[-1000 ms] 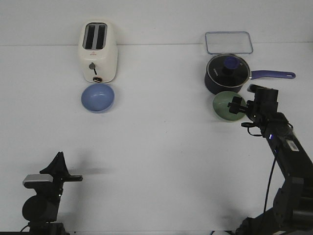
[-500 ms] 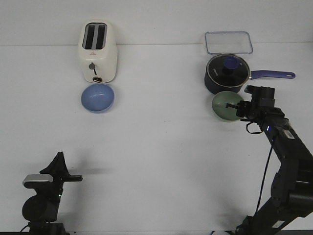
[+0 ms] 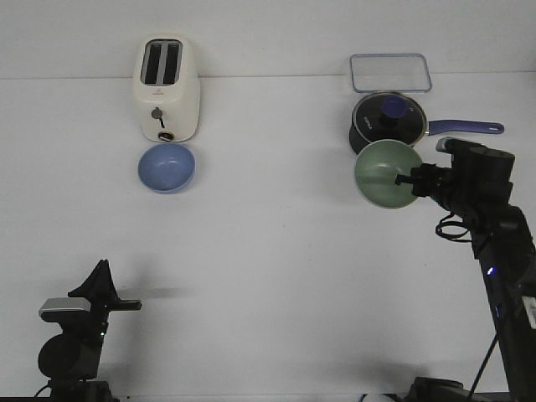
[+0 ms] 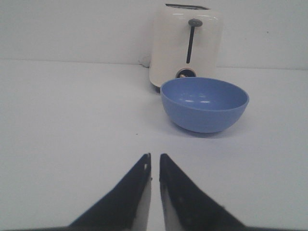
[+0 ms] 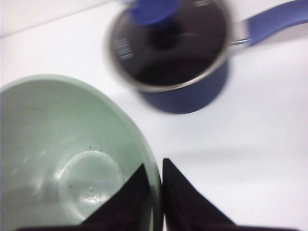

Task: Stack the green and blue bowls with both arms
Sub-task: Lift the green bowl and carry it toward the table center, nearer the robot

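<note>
Sitting on the white table [image 3: 268, 276] by the toaster [image 3: 167, 88]: blue bowl [image 3: 167, 167], untouched. Hanging tilted near the saucepan [image 3: 387, 126]: green bowl [image 3: 388, 174], rim pinched by right gripper [image 5: 155, 173] fingers. Looking light, stiff, probably slippery, so gripping the rim. Idling nearly closed, holding nothing: left gripper [image 4: 154, 163].

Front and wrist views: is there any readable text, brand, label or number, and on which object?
None can be read.
Toaster: a tiny dark mark below the lever, too small to read.
Saucepan: a pale mark on the lid's rim in the right wrist view, blurred beyond reading.
Green bowl, blue bowl, clear container: no markings visible.
</note>
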### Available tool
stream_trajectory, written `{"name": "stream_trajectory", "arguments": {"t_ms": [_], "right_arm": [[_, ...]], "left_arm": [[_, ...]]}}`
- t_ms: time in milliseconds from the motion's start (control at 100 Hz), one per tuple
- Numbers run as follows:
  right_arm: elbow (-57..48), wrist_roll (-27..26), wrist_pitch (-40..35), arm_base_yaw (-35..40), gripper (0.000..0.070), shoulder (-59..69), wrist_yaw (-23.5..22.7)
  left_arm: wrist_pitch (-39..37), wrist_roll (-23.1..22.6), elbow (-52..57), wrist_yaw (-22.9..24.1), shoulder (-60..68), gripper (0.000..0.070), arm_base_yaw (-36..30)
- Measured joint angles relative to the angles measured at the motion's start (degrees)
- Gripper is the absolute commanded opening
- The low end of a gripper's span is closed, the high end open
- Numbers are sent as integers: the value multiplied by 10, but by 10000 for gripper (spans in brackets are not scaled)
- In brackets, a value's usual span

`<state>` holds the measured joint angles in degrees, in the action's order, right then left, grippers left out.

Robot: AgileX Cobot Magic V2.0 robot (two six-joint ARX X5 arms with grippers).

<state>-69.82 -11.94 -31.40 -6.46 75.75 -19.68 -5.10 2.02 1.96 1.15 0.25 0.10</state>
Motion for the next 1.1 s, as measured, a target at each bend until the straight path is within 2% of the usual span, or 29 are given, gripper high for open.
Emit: {"name": "stream_trajectory", "arguments": {"t_ms": [80, 240, 430, 620, 900, 950, 1040, 1100], "right_arm": [[37, 2, -3, 37, 0, -36, -22], [116, 6, -9, 126, 0, -94, -26], [182, -2, 19, 232, 0, -95, 16], [198, -15, 52, 319, 0, -51, 60], [198, -16, 82, 358, 0, 34, 82], [198, -13, 82, 360, 41, 45, 83], [198, -7, 82, 360, 222, 55, 83], [198, -3, 92, 360, 302, 55, 78]], "left_arm": [[0, 0, 0, 0, 0, 15, 0], [-1, 0, 0, 0, 0, 15, 0], [-3, 12, 0, 0, 0, 15, 0], [-4, 59, 0, 0, 0, 15, 0], [-4, 185, 0, 0, 0, 11, 0], [-4, 204, 0, 0, 0, 11, 0], [-4, 233, 0, 0, 0, 11, 0], [-4, 252, 0, 0, 0, 12, 0]]}}
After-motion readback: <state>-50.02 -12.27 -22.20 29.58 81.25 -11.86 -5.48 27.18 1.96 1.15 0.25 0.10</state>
